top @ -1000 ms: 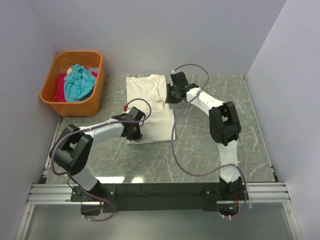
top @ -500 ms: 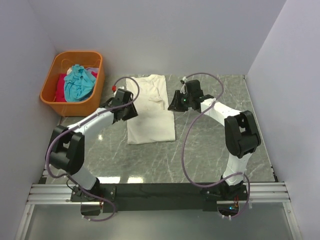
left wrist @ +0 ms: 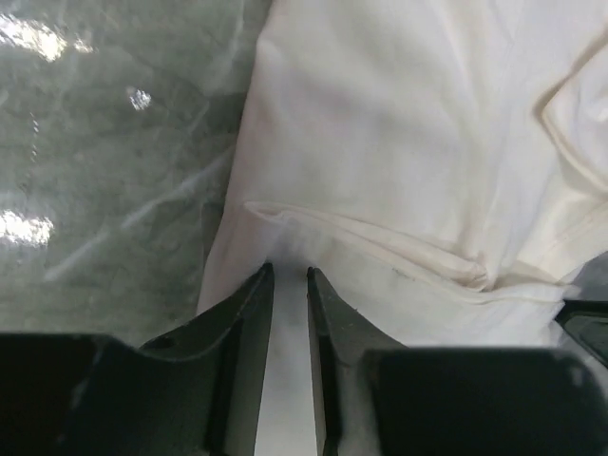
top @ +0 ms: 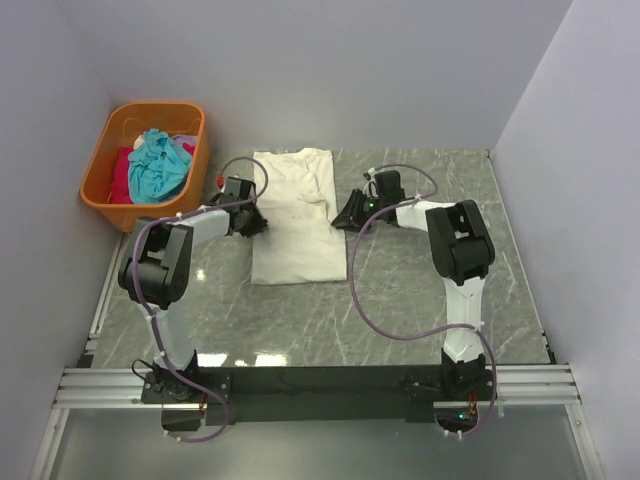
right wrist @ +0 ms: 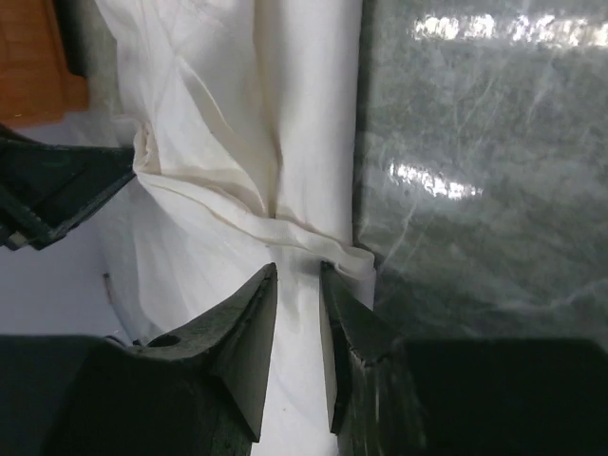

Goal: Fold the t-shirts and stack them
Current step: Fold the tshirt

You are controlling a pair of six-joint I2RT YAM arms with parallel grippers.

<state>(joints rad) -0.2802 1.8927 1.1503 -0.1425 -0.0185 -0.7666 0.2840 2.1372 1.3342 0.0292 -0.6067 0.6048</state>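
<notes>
Moved in against the cream t-shirt's (top: 298,235) long sides on the desk (top: 420,290), left tool (left wrist: 287,274) and right tool (right wrist: 299,271) face each other, both narrowly spread.

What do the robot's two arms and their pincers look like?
The left arm and the right arm are built alike: white tube-like links joined by chunky black joints. A loose lilac cable loops alongside each. The left gripper and the right gripper each end in two flat, tapered black fingers.
</notes>
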